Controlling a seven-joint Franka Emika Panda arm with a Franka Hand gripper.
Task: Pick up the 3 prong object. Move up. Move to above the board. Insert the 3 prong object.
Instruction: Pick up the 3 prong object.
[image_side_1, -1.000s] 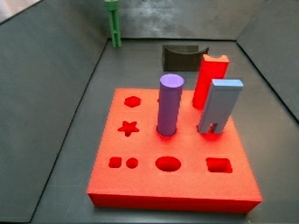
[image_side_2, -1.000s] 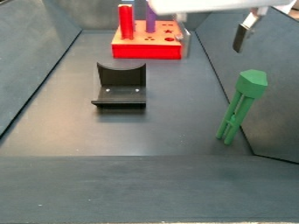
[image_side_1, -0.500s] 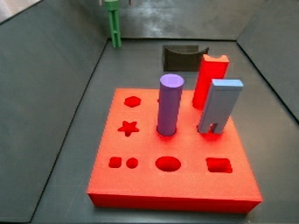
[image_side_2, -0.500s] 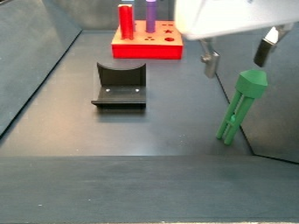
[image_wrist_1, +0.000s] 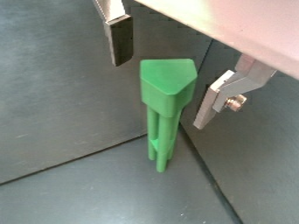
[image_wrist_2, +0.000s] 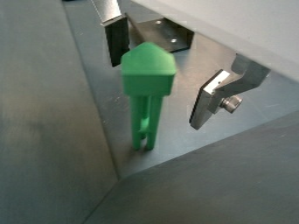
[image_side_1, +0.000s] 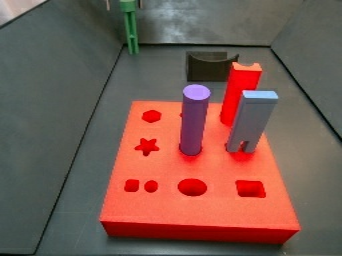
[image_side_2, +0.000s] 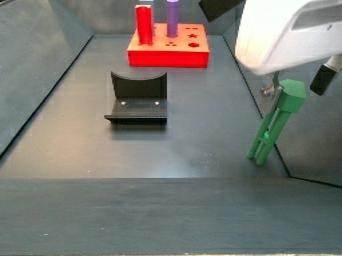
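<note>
Dark grey floor (image_side_2: 160, 150) with grey walls; nearest in a side view, the green peg (image_side_2: 275, 124) stands upright on its prongs by the wall, the gripper (image_side_2: 297, 84) lowered over its top under a white housing. Both wrist views show the fingers (image_wrist_1: 118, 40) spread to either side of the peg's wider head (image_wrist_2: 149, 70), jaws open, no pad visibly touching it. Beyond sits the black fixture (image_side_2: 138, 98), then the red board (image_side_1: 201, 170) at the far end, carrying a purple cylinder (image_side_1: 195, 120), a red block (image_side_1: 241, 92) and a light blue block (image_side_1: 251, 123).
</note>
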